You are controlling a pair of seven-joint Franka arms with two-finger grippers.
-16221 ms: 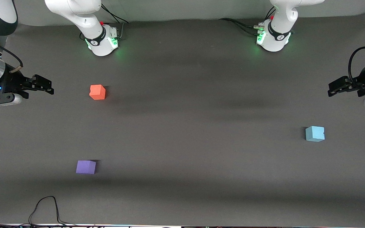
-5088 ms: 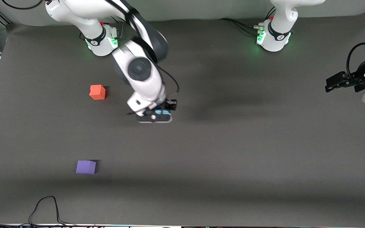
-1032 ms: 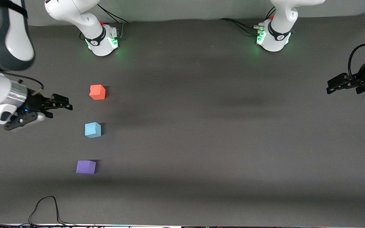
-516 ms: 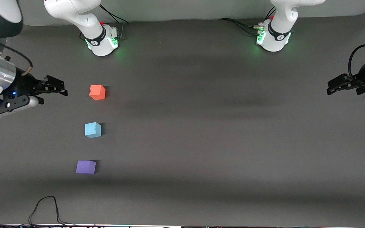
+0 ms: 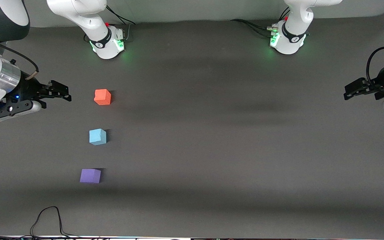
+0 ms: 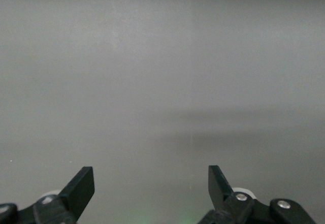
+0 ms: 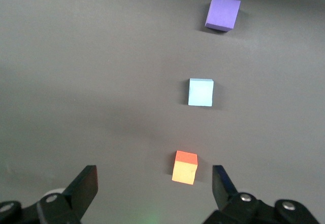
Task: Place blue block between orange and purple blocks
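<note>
The blue block (image 5: 97,137) rests on the mat in a line between the orange block (image 5: 102,97), farther from the front camera, and the purple block (image 5: 90,176), nearer to it. All three stand apart. My right gripper (image 5: 64,93) is open and empty over the mat beside the orange block, toward the right arm's end of the table. The right wrist view shows its open gripper (image 7: 154,183) with the orange block (image 7: 185,167), the blue block (image 7: 201,92) and the purple block (image 7: 223,13). My left gripper (image 5: 348,93) waits open and empty at the left arm's end; its wrist view (image 6: 151,183) shows only mat.
The dark grey mat (image 5: 212,150) covers the table. The two arm bases (image 5: 107,43) (image 5: 287,40) stand along the edge farthest from the front camera. A black cable (image 5: 48,220) loops at the near edge, nearer to the camera than the purple block.
My right gripper, empty, has moved slightly sideways beside the orange block over the last second. The three blocks and the left arm have not moved.
</note>
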